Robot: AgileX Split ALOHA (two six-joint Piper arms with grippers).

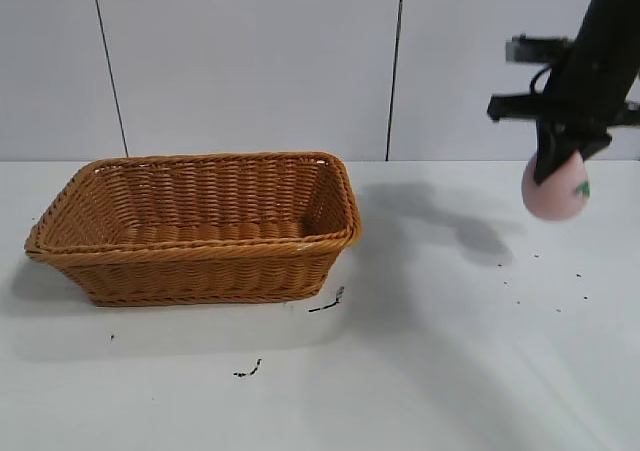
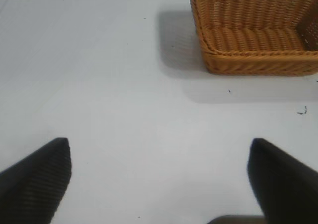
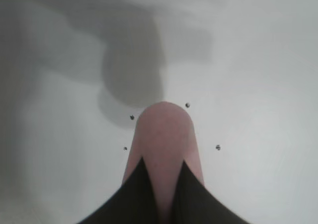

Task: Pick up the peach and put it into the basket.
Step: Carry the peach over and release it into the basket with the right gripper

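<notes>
The pale-pink peach [image 1: 556, 190] with a green leaf mark hangs in the air at the far right, well above the white table. My right gripper [image 1: 552, 167] is shut on the peach and squeezes it; in the right wrist view the peach [image 3: 164, 134] sticks out beyond the two dark fingers, with my right gripper [image 3: 162, 163] closed on it. The orange-brown wicker basket [image 1: 60, 233] stands on the table at the left, empty, far from the peach. It also shows in the left wrist view [image 2: 256, 61]. My left gripper [image 2: 160, 144] is open and empty over bare table, out of the exterior view.
The white table [image 1: 470, 371] carries a few small dark specks near the basket's front [image 1: 325, 305] and at the right. A grey panelled wall stands behind. The right arm's shadow falls on the table between basket and peach.
</notes>
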